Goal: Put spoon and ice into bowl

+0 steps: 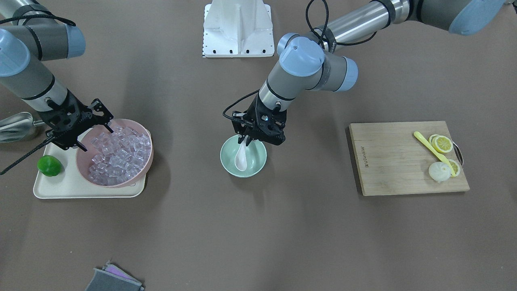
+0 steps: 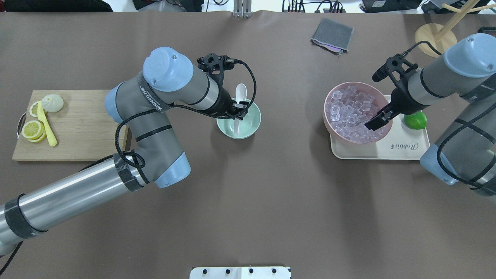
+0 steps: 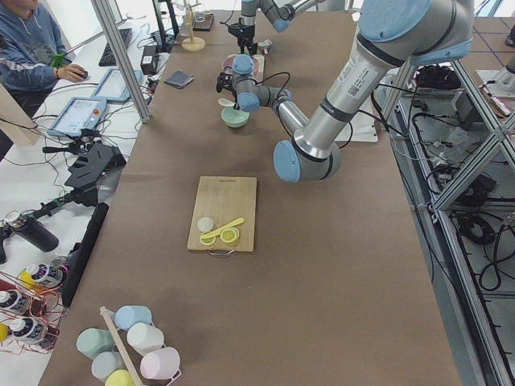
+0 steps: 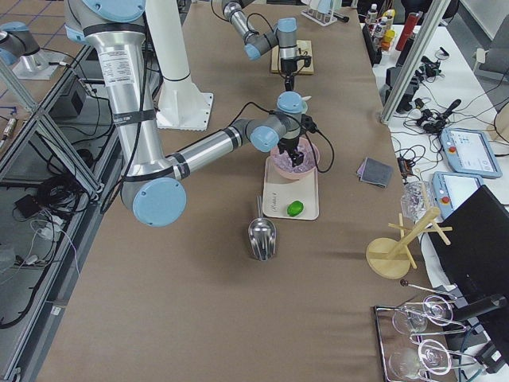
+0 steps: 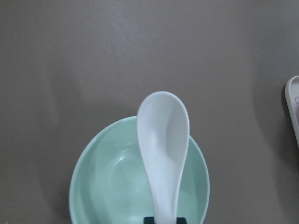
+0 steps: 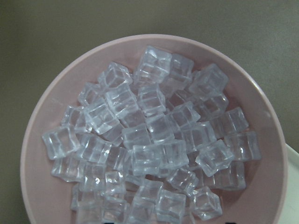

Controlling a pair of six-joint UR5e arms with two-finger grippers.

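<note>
Hovering over mint-green bowl (image 5: pixel 103 186), glossy white spoon (image 5: pixel 163 140), apparently gripped.

Light was even and fairly bright, falling from overhead; the matte brown desk (image 1: pixel 282 234) gave no glare, only soft, blurred shadows beside the small round mint-green bowl (image 1: pixel 256 155) and the larger round pink bowl (image 1: pixel 142 171), with broad dim patches under the arms; the polished steel arm tube (image 2: pixel 66 199) carried pale streaks; the clear glassy ice cubes (image 6: pixel 154 140) glinted with small white highlights and looked sharp; the small white ceramic spoon (image 5: pixel 163 140) was bright, slightly soft; in the side views the desk's far end lacked detail.
</note>
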